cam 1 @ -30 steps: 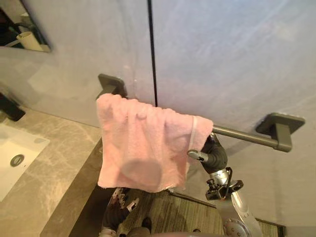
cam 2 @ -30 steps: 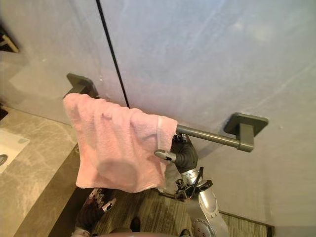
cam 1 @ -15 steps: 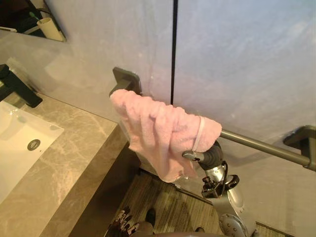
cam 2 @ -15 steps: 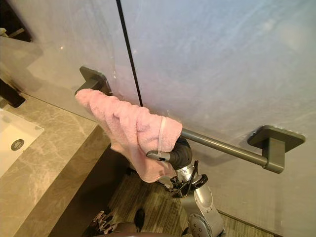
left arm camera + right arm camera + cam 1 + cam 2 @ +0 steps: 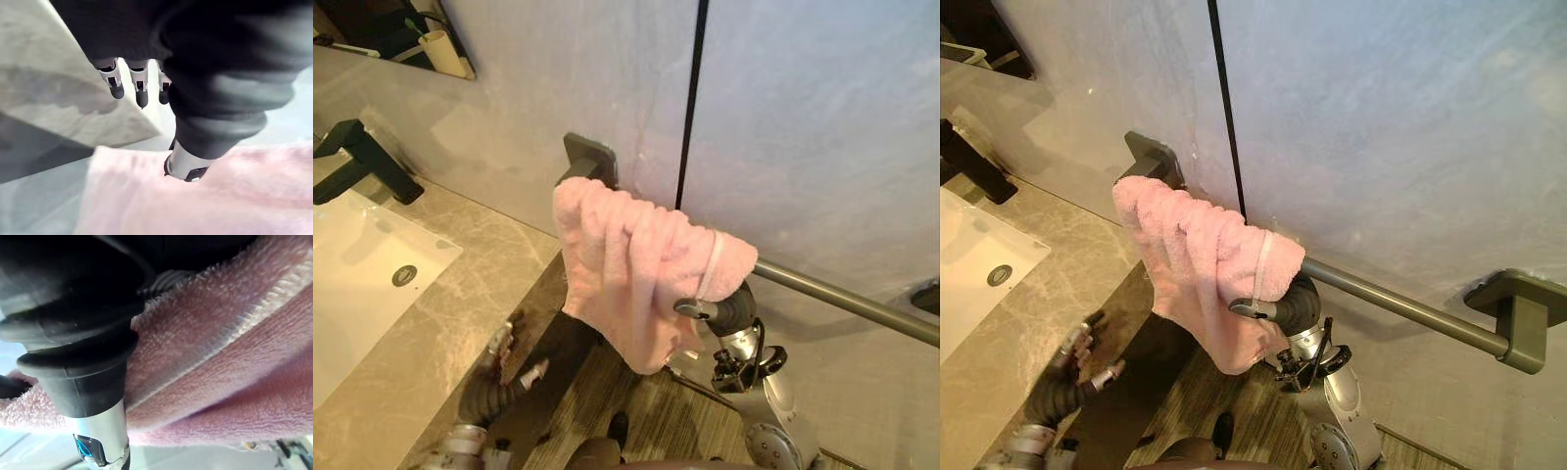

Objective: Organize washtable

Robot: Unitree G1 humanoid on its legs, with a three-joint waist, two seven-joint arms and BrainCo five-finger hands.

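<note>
The pink towel (image 5: 636, 264) hangs bunched over the left end of the wall-mounted towel bar (image 5: 842, 299), above the end of the marble worktop (image 5: 421, 333). The right hand (image 5: 726, 311) sits against the towel's right edge. Its fingers are partly hidden by the cloth, so I cannot tell its grip. The left hand (image 5: 504, 357) is low beside the worktop's front edge, with its fingers relaxed, holding nothing and clear of the towel.

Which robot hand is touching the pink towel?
The right hand, pressed into the pink towel on the bar; the left hand is lower, by the counter, away from it.
</note>
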